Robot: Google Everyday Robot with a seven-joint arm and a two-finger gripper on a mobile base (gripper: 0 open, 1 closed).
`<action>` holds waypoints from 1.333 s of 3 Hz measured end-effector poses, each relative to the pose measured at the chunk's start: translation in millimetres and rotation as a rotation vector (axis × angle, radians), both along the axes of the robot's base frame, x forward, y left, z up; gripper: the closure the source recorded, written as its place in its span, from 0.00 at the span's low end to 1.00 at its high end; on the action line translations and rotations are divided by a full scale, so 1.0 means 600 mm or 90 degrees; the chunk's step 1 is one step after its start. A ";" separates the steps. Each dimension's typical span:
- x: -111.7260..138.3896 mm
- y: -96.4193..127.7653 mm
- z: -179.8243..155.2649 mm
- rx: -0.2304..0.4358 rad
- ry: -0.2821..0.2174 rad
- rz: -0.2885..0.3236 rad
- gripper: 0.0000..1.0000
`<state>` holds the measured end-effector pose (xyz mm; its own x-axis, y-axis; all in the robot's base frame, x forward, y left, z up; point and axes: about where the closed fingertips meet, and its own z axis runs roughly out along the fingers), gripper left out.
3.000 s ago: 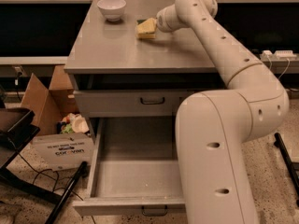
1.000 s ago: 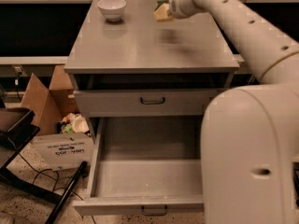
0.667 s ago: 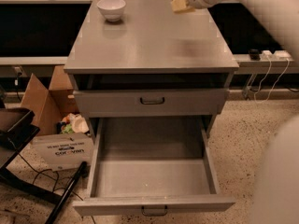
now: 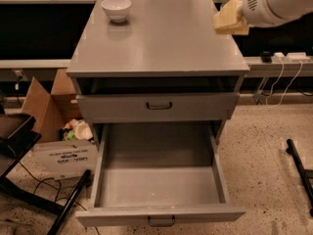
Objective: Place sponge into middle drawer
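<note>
above cabinet top, sponge in hand

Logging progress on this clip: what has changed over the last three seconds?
The gripper, holding the sponge, lifted it off the cabinet top and carried it to the right edge. The bowl, open middle drawer and cardboard box stayed put.

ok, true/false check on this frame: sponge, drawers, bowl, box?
1. The sponge lies in the open drawer. False: the hand holds it up by the table's right edge.
2. The white bowl sits at the table's back left. True.
3. The upper drawer is shut. True.
4. The cardboard box stands to the right of the table. False: it stands to the left.
</note>
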<state>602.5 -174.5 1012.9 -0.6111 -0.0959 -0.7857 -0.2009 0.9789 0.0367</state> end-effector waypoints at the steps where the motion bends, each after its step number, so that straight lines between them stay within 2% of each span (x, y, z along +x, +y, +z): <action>1: -0.128 -0.022 -0.049 0.068 0.043 -0.045 1.00; 2: -0.207 -0.065 -0.209 0.132 0.080 -0.071 1.00; 3: -0.209 -0.095 -0.365 0.155 0.114 -0.064 1.00; 4: -0.166 -0.128 -0.483 0.158 0.166 -0.050 1.00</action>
<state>502.8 -251.0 722.9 -0.7918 0.1328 -0.5962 -0.0784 0.9459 0.3149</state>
